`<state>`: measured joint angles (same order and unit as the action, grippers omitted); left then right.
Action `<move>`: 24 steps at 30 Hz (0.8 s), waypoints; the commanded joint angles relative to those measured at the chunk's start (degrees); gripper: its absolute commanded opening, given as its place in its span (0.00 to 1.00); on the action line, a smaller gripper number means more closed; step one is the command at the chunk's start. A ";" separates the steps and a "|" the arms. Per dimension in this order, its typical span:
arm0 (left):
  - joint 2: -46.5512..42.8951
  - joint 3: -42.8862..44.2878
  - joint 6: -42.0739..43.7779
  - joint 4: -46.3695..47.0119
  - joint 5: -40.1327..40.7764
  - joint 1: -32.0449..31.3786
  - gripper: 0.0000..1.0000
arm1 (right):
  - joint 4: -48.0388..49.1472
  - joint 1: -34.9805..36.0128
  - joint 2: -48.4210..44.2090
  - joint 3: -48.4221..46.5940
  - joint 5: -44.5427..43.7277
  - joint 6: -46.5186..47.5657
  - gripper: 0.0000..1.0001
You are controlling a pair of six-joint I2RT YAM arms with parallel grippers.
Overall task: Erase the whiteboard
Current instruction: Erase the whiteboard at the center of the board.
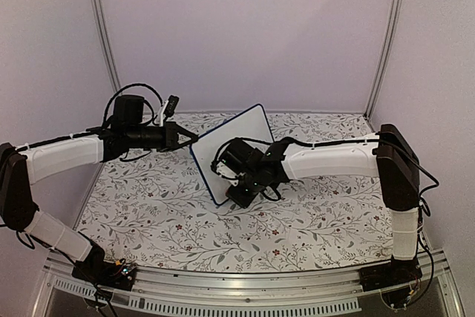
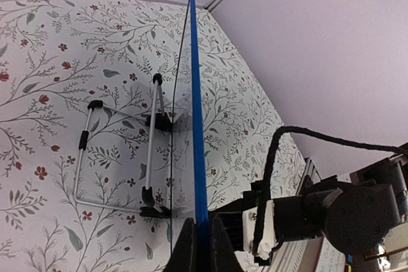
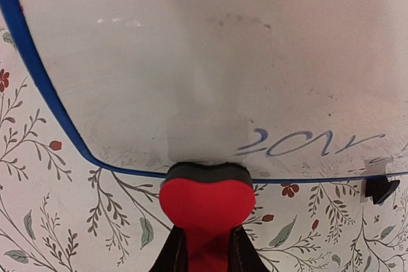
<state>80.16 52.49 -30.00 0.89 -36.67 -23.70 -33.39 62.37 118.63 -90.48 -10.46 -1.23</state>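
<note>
A: Which surface carries the items?
B: A flat table (image 1: pixel 148 213), covered in white cloth printed with leafy sprigs and small red flowers.
A: What rests on it?
B: A small rectangular blue-framed whiteboard (image 1: pixel 228 134), tilted on edge, with its silver wire stand (image 2: pixel 150 148) behind it on the cloth.

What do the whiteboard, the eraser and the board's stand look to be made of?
Whiteboard: smooth white sheet, likely coated; faint sheen, ink smears; blue rim looks plastic.
Eraser: matte red foam-like block with dark felt-like pad; edges bulge.
Stand: thin silvery wire, probably metal, black caps.
</note>
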 commanded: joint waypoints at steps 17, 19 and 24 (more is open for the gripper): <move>-1.77 -0.19 -0.14 4.86 -2.69 0.59 0.00 | 1.48 1.58 0.77 -0.85 0.56 0.15 0.03; -1.84 -0.19 -0.15 4.91 -2.75 0.61 0.00 | 1.52 1.86 0.93 -1.14 0.53 0.33 0.04; -1.95 -0.36 -0.22 5.09 -2.75 0.59 0.00 | 1.68 2.39 1.08 -1.19 0.82 0.42 0.04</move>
<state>80.14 52.34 -30.06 1.45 -36.95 -23.59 -32.88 64.01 118.74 -90.37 -10.20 -1.21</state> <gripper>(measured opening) 0.028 0.168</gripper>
